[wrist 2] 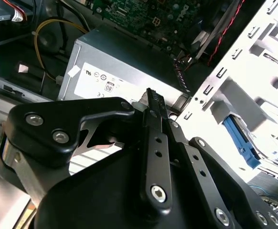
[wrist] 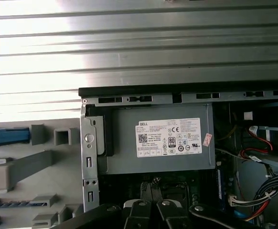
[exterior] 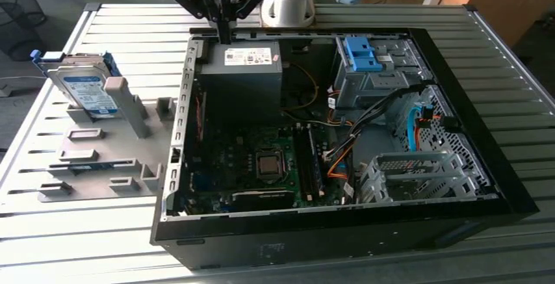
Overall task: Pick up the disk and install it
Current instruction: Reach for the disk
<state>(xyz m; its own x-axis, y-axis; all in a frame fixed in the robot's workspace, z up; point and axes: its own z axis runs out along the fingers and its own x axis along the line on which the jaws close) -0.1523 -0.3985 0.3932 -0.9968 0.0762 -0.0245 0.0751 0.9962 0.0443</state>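
Black gripper (exterior: pixel 225 36), fingers pressed together on nothing, hangs over the power supply (exterior: pixel 238 69) at the far wall of the open computer case (exterior: pixel 485 167). The disk (exterior: pixel 82 89) is outside the case, off the exterior view's left, leaning in a grey slotted rack (exterior: pixel 95 160) on the desk (exterior: pixel 52 232).

Likely trouble: with the gripper this low, a sideways sweep could clip the case's wall. The disk leans rather than stands square, so an off-centre pinch might tip it or let it slip. Loose cables (exterior: pixel 347 147) inside the case could snag it.

The disk is a flat silver slab with a white-and-blue label, framed by a bright blue plastic carrier.
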